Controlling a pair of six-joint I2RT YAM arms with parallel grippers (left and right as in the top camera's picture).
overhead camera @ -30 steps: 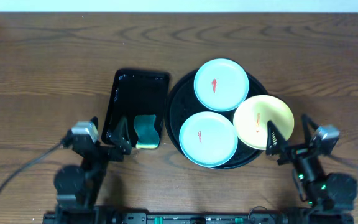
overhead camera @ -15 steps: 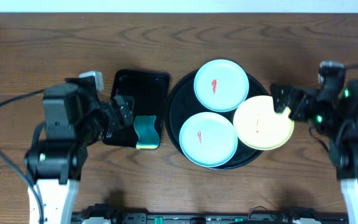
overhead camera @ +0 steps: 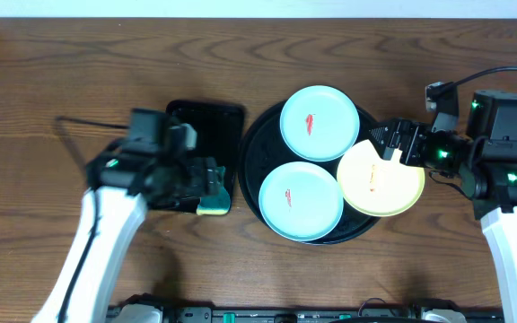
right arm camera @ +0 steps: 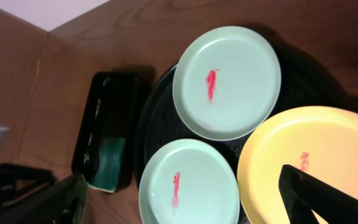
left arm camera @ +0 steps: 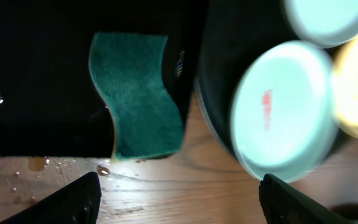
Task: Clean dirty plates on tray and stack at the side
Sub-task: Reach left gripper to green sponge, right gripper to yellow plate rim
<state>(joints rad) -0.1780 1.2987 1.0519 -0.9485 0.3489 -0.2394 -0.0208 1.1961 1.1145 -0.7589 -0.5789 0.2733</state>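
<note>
The round black tray (overhead camera: pixel 251 152) holds three plates, each with a red smear: a blue-green plate at the back (overhead camera: pixel 319 122), a blue-green plate at the front (overhead camera: pixel 301 200) and a yellow plate (overhead camera: pixel 381 178) overhanging the right rim. My left gripper (overhead camera: pixel 206 175) is open and empty above the green sponge (overhead camera: pixel 210 190); in the left wrist view (left arm camera: pixel 178 198) its fingers frame bare wood below the sponge (left arm camera: pixel 135 93). My right gripper (overhead camera: pixel 393 142) is open and empty at the yellow plate's back edge; the right wrist view (right arm camera: pixel 185 199) shows all three plates (right arm camera: pixel 229 81), (right arm camera: pixel 188 183), (right arm camera: pixel 316 162).
A rectangular black tray (overhead camera: pixel 200 135) with water drops lies left of the round tray and holds the sponge at its front end. Bare wooden table (overhead camera: pixel 61 90) lies all around. A wall edge runs along the back.
Both arms came inward. The left gripper now hovers over the sponge; the right one reached the yellow plate's back edge. The plates stayed put.
</note>
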